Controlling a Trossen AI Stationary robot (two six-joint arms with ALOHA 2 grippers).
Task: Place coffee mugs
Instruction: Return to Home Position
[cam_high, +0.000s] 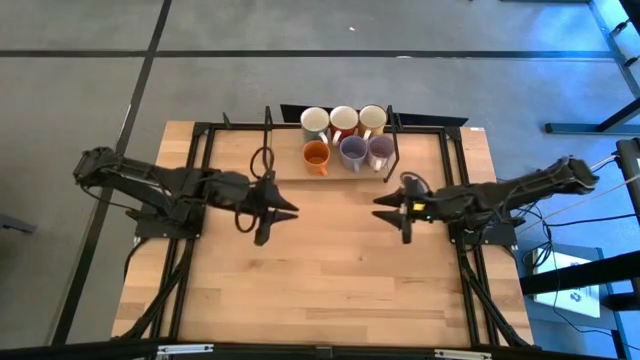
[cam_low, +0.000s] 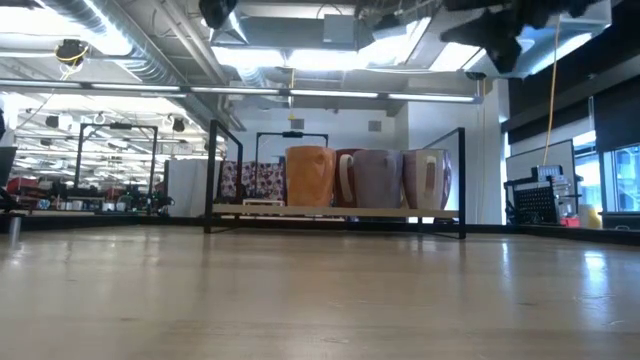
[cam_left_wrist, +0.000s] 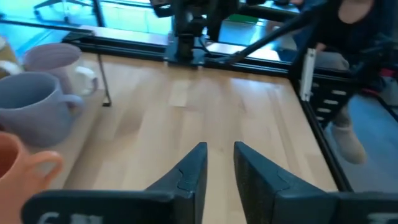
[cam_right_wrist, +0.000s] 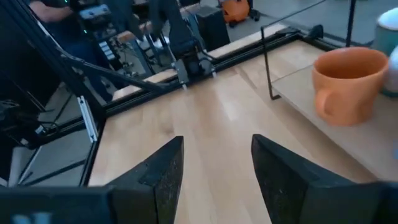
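Six coffee mugs stand upright on their bases on a low wooden shelf (cam_high: 345, 172) at the table's far middle. The front row holds an orange mug (cam_high: 316, 156) (cam_right_wrist: 348, 84) and two lavender mugs (cam_high: 352, 152) (cam_high: 380, 150) (cam_left_wrist: 34, 112). Behind them stand three mugs with pale insides (cam_high: 314, 123) (cam_high: 372, 120), the middle one with a red outside (cam_high: 344, 122). My left gripper (cam_high: 288, 211) (cam_left_wrist: 220, 163) hovers nearly closed above the table, left of the shelf and nearer than it. My right gripper (cam_high: 384, 208) (cam_right_wrist: 217, 163) hovers open opposite it. Each touches nothing.
A black metal frame (cam_high: 395, 140) (cam_low: 212, 175) borders the shelf and runs along the table's edges. Bare wooden tabletop (cam_high: 330, 270) lies between and in front of the grippers. Cables hang beside both arms. A person's legs (cam_left_wrist: 345, 134) show beyond the table's right edge.
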